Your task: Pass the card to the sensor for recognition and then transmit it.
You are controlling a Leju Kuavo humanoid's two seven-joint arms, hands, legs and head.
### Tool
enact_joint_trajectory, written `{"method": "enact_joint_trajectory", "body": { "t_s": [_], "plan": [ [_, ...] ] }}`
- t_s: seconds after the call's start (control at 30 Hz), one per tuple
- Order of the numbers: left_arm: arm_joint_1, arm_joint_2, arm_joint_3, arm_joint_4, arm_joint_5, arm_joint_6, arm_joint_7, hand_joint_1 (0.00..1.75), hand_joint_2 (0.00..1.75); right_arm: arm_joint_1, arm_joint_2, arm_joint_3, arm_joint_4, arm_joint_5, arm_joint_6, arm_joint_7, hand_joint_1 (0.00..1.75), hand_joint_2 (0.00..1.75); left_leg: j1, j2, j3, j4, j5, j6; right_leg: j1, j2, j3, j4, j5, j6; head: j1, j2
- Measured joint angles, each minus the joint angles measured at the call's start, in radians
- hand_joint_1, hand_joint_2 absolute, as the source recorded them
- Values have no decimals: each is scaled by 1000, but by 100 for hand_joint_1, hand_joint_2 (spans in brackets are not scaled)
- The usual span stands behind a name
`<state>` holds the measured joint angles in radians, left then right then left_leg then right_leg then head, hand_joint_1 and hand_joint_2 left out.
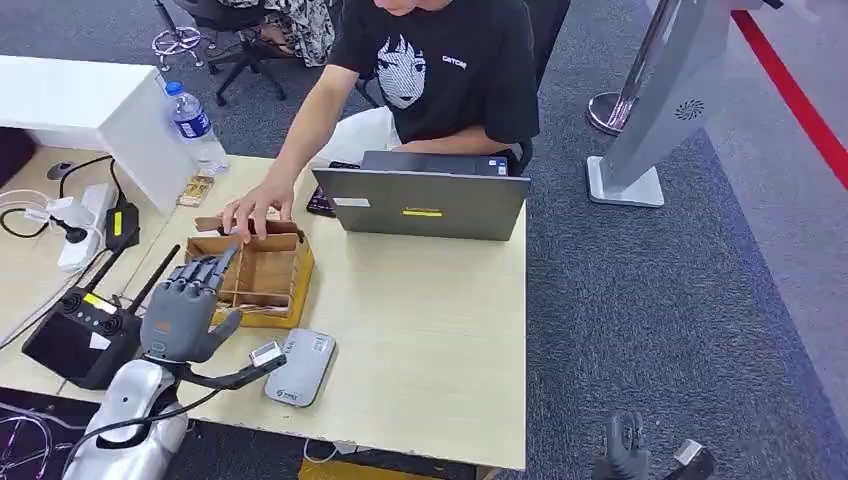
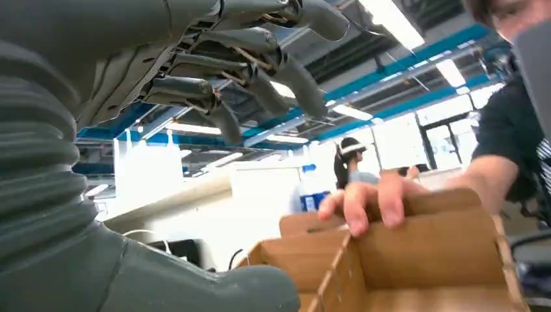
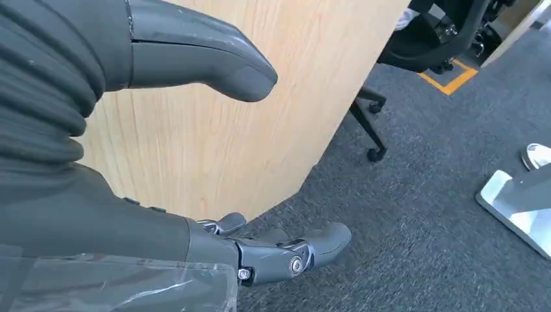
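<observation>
My left hand (image 1: 185,305) hovers with fingers spread and nothing in it over the near left corner of a compartmented cardboard box (image 1: 262,280). A person's hand (image 1: 255,210) rests on the box's far edge. The left wrist view shows my left hand (image 2: 214,78) empty above the box (image 2: 422,260), with the person's hand (image 2: 370,198) on the rim. A grey-white sensor pad (image 1: 300,367) lies at the table's near edge, right of my left hand. My right hand (image 1: 625,448) hangs low beside the table, its fingers (image 3: 292,253) apart and empty. I cannot make out a card.
A grey laptop (image 1: 420,200) stands in front of the seated person. A water bottle (image 1: 195,125), a power strip (image 1: 80,225) and a black controller (image 1: 80,335) crowd the table's left side. A kiosk stand (image 1: 650,120) is on the carpet at the right.
</observation>
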<state>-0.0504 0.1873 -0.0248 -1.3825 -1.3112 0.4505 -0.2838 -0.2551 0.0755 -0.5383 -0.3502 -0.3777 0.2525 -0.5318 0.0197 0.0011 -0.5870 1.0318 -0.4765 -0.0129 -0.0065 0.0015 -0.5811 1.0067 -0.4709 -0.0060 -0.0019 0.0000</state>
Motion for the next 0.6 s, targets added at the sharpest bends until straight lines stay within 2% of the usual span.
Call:
{"method": "enact_joint_trajectory", "body": {
  "t_s": [0.43,0.6],
  "plan": [
    [10,0,-6,1,-18,-18,10,0,175,0,0,0,0,0,1,0,0,175,0,0,0,0,0,0,0,0,0,0,0,0,0,0],
    [9,2,-18,13,-43,-35,38,0,175,0,0,-1,0,0,1,0,0,175,0,0,0,0,0,0,0,0,0,0,0,0,0,0]
  ]
}}
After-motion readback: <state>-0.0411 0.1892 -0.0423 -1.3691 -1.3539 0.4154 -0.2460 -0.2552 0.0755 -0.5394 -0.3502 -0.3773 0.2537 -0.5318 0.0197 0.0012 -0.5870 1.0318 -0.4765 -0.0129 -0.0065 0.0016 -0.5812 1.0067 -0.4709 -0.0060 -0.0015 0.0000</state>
